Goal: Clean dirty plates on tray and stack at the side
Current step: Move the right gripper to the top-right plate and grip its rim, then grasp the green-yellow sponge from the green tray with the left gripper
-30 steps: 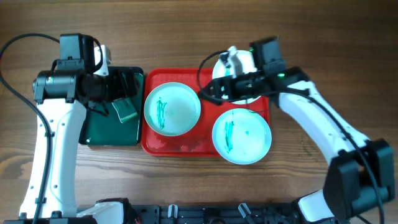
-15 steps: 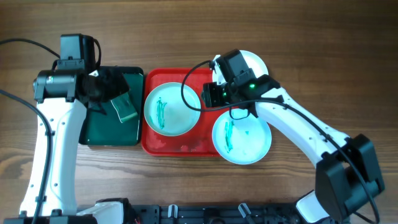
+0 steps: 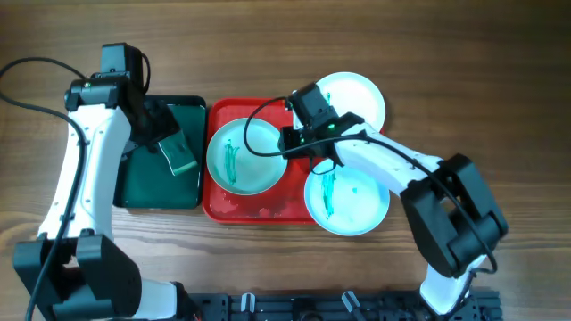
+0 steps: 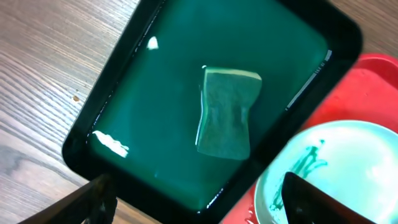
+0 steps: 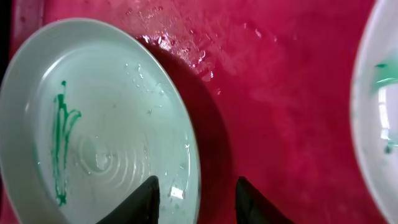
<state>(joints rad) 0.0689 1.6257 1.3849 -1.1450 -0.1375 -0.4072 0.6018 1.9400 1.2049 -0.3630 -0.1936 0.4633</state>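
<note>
The red tray (image 3: 268, 207) holds three white plates smeared with teal: one on the left (image 3: 243, 159), one at the front right (image 3: 348, 203), and one at the back right corner, jutting over the tray's edge. My right gripper (image 3: 289, 141) is low over the left plate's right rim. In the right wrist view its fingers (image 5: 147, 200) straddle that rim (image 5: 194, 168), one over the plate's face, the other over the red tray (image 5: 292, 93), with gaps showing. My left gripper (image 3: 159, 127) hangs open above the dark green tray (image 4: 155, 74), near the green sponge (image 4: 227, 113), and holds nothing.
The dark green tray (image 3: 147, 189) sits against the red tray's left side, with the sponge (image 3: 181, 159) lying in it. Bare wood table surrounds both trays. The right arm stretches over the front right plate. The red tray's floor is wet near the left plate.
My right gripper came down to the left plate's right rim, and its jaws narrowed. The back plate is still partly covered. The left arm turned slightly above the green tray.
</note>
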